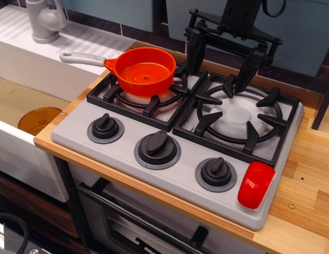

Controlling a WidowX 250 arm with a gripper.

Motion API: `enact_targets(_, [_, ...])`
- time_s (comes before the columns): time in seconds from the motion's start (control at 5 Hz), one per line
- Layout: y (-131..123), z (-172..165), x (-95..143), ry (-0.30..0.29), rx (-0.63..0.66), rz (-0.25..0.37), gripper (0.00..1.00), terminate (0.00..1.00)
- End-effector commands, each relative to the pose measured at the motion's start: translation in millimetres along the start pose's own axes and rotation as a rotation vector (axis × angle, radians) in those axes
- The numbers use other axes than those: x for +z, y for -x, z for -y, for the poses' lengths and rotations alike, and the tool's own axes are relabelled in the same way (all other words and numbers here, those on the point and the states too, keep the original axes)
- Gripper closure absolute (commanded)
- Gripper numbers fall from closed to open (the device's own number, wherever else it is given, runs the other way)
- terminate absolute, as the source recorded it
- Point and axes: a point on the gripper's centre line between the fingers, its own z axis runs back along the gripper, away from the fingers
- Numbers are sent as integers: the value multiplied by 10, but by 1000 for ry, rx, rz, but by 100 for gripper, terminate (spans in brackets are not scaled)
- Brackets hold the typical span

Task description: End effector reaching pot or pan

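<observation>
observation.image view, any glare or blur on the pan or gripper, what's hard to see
In observation.image, the orange saucepan is sharp with soft highlights on its rim; the gripper is dark against the backsplash, its prongs apart; the red object shows glare.

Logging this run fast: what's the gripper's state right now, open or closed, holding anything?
Gripper: open, prongs spread wide, holding nothing; it is at the back of the stove, to the right of the orange saucepan.
</observation>
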Motion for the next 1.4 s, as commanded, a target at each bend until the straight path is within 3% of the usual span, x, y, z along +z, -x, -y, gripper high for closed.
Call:
enact_targets(0.0, [0, 0, 0, 0, 0, 0, 0, 0])
enact_targets(0.2, [-17, -91, 190, 17, -14, 88, 0, 0])
enact_targets(0.6, [-27, -165, 407, 49, -13, 189, 0, 0])
enact_targets(1.0, [-161, -442, 477, 58, -68, 343, 0, 0])
enact_targets(1.2, [-253, -577, 460, 38, -105, 371, 0, 0])
